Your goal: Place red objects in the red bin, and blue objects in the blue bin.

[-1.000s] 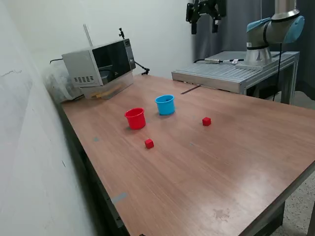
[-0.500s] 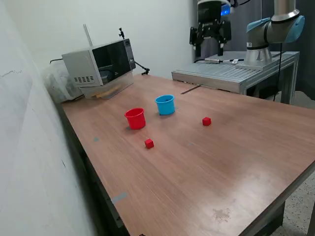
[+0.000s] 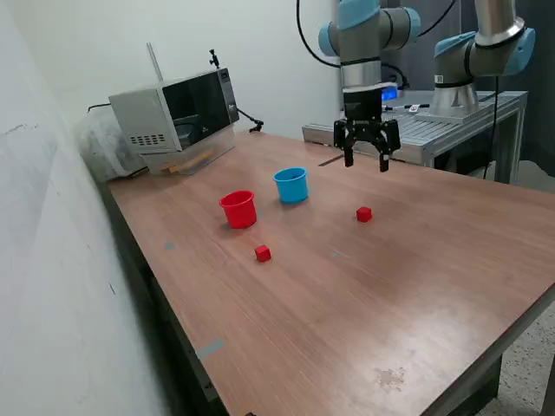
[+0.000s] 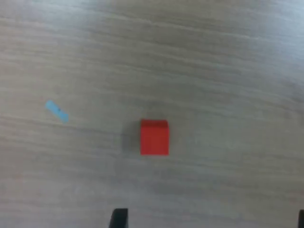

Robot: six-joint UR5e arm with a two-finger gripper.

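One pincer (image 3: 365, 161), jaws spread wide, empty, hanging in the air above the wooden table (image 3: 416, 277), fingers pointing down. Two red cubes counted on the table. First red cube (image 3: 364, 214) almost straight under the pincer, well below it, resting flat on the wood and apart from everything else; in the wrist view the same cube (image 4: 154, 137) sitting alone on the grain, with dark fingertips (image 4: 118, 219) just peeking in at the picture's edge and a small pale-blue speck (image 4: 57, 110) on the wood nearby. Second red cube (image 3: 263, 253) farther from the pincer, off toward the exterior view's left and nearer the camera. Two cups counted, both upright: one light-blue cup (image 3: 291, 185) below the pincer and toward the exterior view's left, one red cup (image 3: 238, 209) a little nearer the camera, farther left, the two near each other but not touching. No dark-blue cubes seen anywhere on the table; insides of the cups not visible. One microwave (image 3: 176, 110) at the table's far corner, well away from the pincer.
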